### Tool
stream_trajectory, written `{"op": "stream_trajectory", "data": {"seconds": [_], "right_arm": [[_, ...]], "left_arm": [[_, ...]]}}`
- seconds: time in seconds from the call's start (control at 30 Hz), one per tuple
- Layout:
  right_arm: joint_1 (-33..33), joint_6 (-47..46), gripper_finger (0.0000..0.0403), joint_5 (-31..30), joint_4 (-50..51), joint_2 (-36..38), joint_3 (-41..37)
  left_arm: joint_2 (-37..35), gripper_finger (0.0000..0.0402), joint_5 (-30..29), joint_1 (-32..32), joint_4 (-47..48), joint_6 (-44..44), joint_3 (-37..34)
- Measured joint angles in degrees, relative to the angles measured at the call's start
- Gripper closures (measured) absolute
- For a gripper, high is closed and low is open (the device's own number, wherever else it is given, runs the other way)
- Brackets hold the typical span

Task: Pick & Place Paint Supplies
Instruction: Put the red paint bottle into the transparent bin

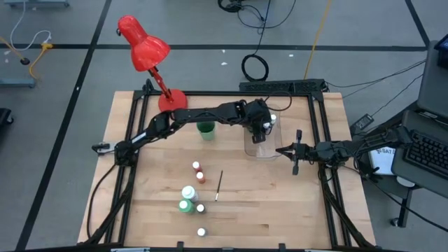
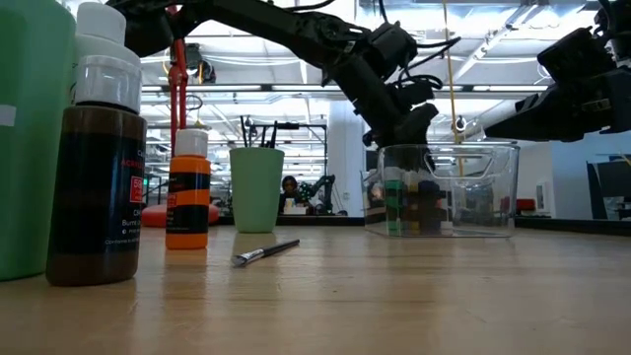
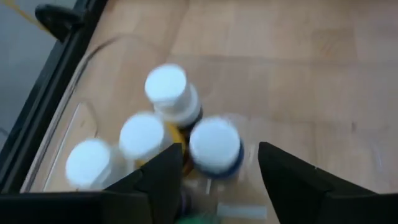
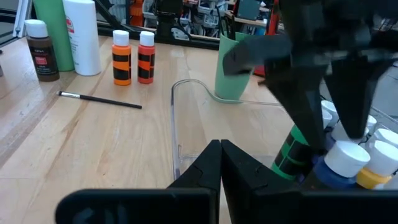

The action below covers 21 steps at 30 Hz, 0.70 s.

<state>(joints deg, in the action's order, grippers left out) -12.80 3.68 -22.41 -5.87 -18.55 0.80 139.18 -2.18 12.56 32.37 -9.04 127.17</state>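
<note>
The left claw [image 3: 214, 171] hung spread over the clear tray [image 1: 260, 148], where lifting carelessly could topple the little blue bottle [image 3: 215, 146] under it.

Left arm extended across the table, left gripper [image 1: 262, 130] pointing down, fingers parted. Right arm low at the right edge, right gripper [image 1: 297, 150] fingers pressed together, holding nothing.

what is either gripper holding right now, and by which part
Nothing is held. The left gripper hangs open over the clear tray, a blue bottle loose between its fingers. The right gripper is shut on nothing beside the tray.
</note>
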Motion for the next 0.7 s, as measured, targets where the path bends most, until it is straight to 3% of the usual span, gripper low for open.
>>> {"op": "stream_trajectory", "data": {"seconds": [0.17,0.4,0.5,0.6,0.7], "right_arm": [[-0.02,0.0,0.0399,0.03,0.12,-0.01,-0.01],[-0.01,-0.92,0.0399,0.07,0.26,-0.02,-0.01],[-0.02,-1.51,0.0399,0.07,0.26,-0.02,-0.01],[0.0,-2.58,0.0399,0.07,0.24,-0.02,-0.01],[0.0,-4.33,0.0399,0.05,0.22,-0.02,-0.01]], "left_arm": [[-5.6,0.0178,-0.93,-0.81,9.74,-0.72,0.55],[-20.55,0.0199,-4.51,-5.79,39.81,-1.76,0.74],[-26.52,0.0219,-4.96,-8.01,50.6,2.43,0.32],[-31.85,0.0248,-3.85,-10.8,58.14,5.17,-3.13],[-38.86,0.0291,-1.62,-14.54,55.67,4.4,-12.07]]}}
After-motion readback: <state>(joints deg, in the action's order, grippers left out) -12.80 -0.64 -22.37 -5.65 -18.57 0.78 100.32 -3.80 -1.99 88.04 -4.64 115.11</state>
